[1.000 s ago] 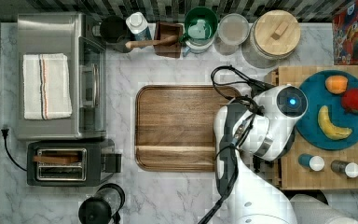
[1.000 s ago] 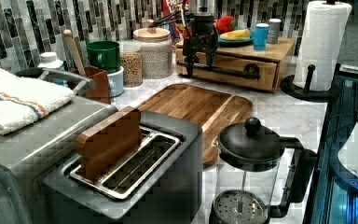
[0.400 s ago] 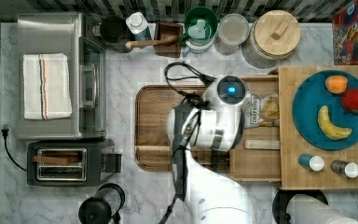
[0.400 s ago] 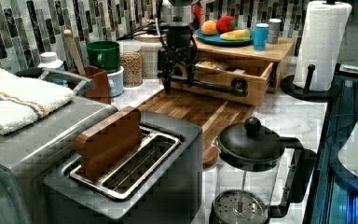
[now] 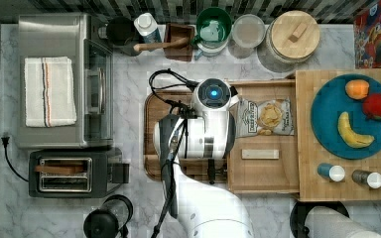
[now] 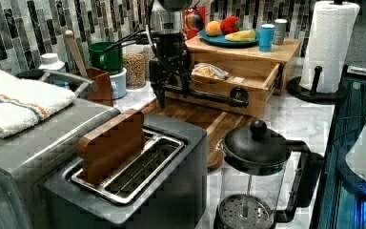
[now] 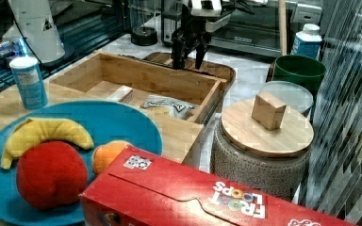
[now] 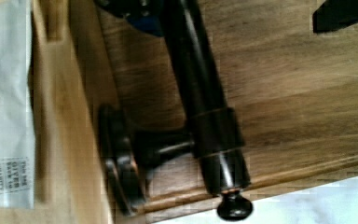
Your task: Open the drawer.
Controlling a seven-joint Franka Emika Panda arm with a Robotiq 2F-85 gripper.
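In the top view, the dark brown rounded-corner wooden tray (image 5: pixel 151 167) lies mid-counter, and the front of the drawer overhangs it. The gripper (image 6: pixel 172 95) hangs just above the tray. Its fingers (image 6: pixel 162 98) are spread either side of the long black bar handle (image 6: pixel 205 94), likely so as to hook it and pull. The shallow light-wood drawer (image 5: pixel 263 171) stands well out of its wooden box unit (image 5: pixel 305 148) near the counter's right edge, baring a chip bag (image 5: pixel 265 117). The opening looks nearly done.

Open drawer (image 5: pixel 263 171) overhangs tray (image 5: pixel 151 144); chip bag (image 5: pixel 267 118) inside.
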